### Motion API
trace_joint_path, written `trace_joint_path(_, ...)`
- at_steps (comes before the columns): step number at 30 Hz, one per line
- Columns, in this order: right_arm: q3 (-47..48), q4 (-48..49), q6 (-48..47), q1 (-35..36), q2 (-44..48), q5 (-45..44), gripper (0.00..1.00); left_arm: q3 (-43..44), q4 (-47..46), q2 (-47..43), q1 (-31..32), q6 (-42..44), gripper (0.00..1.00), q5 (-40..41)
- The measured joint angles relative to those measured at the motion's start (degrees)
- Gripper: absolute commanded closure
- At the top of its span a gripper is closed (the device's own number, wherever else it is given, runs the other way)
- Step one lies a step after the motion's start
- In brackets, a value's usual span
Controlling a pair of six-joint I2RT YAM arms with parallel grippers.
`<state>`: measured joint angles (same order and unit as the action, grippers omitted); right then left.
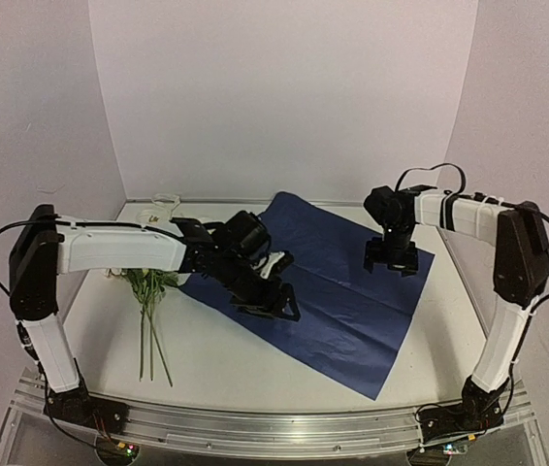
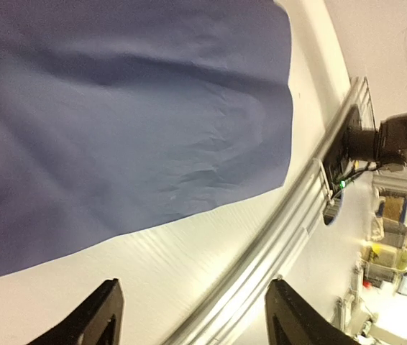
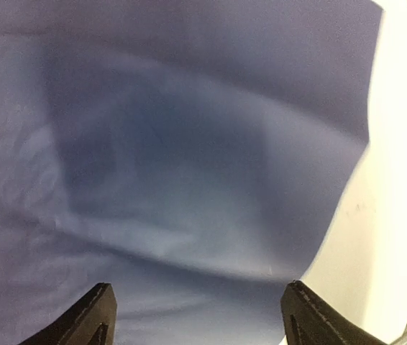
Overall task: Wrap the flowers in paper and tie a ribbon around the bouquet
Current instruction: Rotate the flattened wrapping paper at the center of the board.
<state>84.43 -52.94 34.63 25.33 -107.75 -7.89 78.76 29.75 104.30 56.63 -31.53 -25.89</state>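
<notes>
The paper (image 1: 342, 301) lies spread flat, dark blue side up, slanting across the middle of the white table. The flowers (image 1: 150, 286) lie to its left, green stems pointing toward the near edge. An off-white ribbon (image 1: 164, 204) is bunched at the back left corner. My left gripper (image 1: 273, 291) hovers over the paper's left edge, open and holding nothing. In the left wrist view the left gripper (image 2: 196, 320) looks past the paper (image 2: 117, 108) at bare table. My right gripper (image 1: 391, 260) hangs open over the sheet's right corner. In the right wrist view the right gripper (image 3: 200, 320) is empty above creased paper (image 3: 189, 144).
An aluminium rail (image 1: 274, 427) runs along the near edge of the table and also shows in the left wrist view as the rail (image 2: 290, 215). The right arm's base (image 2: 376, 140) sits on it. White walls close off the back and both sides.
</notes>
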Motion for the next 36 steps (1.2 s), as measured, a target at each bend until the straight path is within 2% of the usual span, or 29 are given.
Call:
trace_joint_path(5, -11.6, 1.0, 3.6, 0.5, 9.0, 1.3, 0.22, -2.3, 1.0, -6.3, -10.4, 1.6, 0.28, 7.7)
trace_joint_path(7, -16.7, 2.6, 5.5, 0.6, 11.0, 1.7, 0.22, -0.9, 1.4, -4.6, -14.5, 4.2, 0.30, 9.6)
trace_joint_path(10, -22.5, 3.6, 8.3, 0.7, 11.9, 1.6, 0.23, 5.4, 1.4, 3.3, -16.9, 8.5, 0.31, 11.3)
trace_joint_path(16, -27.7, 7.6, 13.2, 0.7, 12.0, 1.5, 0.23, 17.0, 1.3, 18.7, -15.4, 14.0, 0.37, 13.0)
trace_joint_path(21, -28.3, 9.8, 14.9, 0.7, 12.0, 1.5, 0.26, 19.7, 2.0, 24.9, -15.0, 15.6, 0.47, 14.6)
trace_joint_path(29, -24.3, 10.5, 14.2, -1.3, 7.2, 1.5, 0.29, 15.6, -1.1, 23.7, -14.8, 14.4, 0.63, 15.4)
trace_joint_path(36, -16.1, 10.7, 11.6, -6.4, -1.0, 3.4, 0.30, 9.6, -1.8, 19.9, -11.0, 8.2, 0.69, 14.7)
